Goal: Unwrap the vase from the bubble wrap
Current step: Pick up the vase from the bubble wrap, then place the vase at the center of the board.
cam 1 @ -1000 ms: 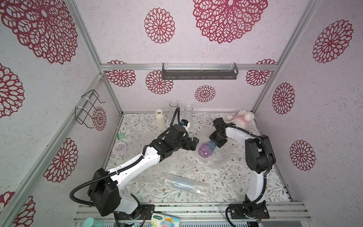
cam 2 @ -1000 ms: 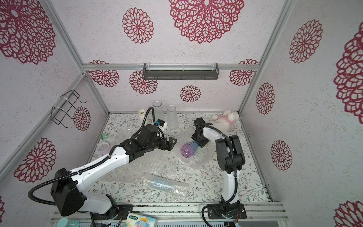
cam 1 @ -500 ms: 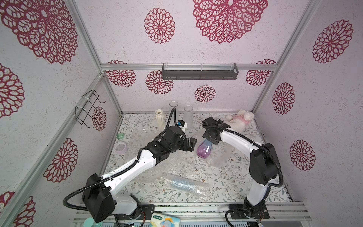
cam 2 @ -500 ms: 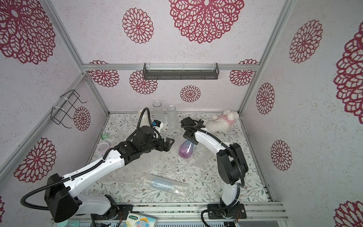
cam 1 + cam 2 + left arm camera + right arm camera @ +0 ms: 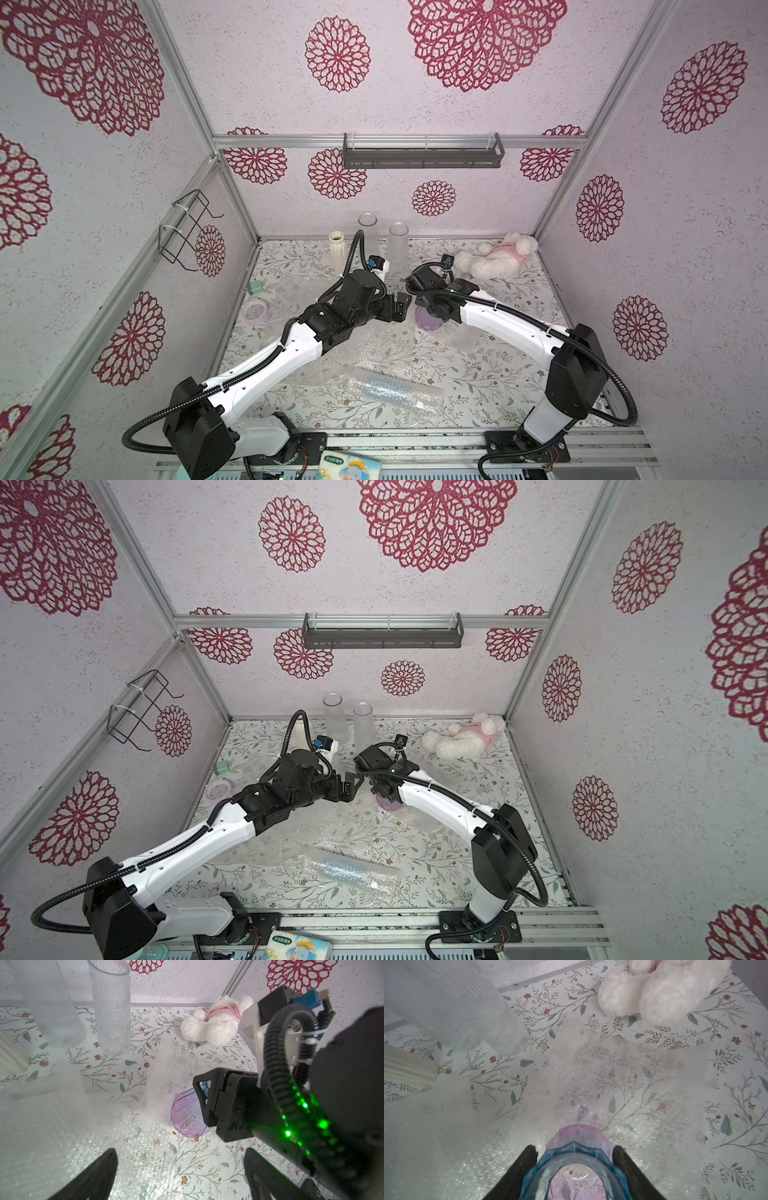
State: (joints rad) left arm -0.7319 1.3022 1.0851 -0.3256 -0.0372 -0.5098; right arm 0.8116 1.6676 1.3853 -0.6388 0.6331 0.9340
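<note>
Right wrist view, vase (image 5: pixel 576 1169) cropped, right gripper (image 5: pixel 575 1148) clasping it

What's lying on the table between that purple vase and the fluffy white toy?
A flattened sheet of bubble wrap lies on the table between the purple vase and the plush toy. The right wrist view shows it best.

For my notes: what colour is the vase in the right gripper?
Vase: purple body, blue neck; clearest in right wrist view.
</note>
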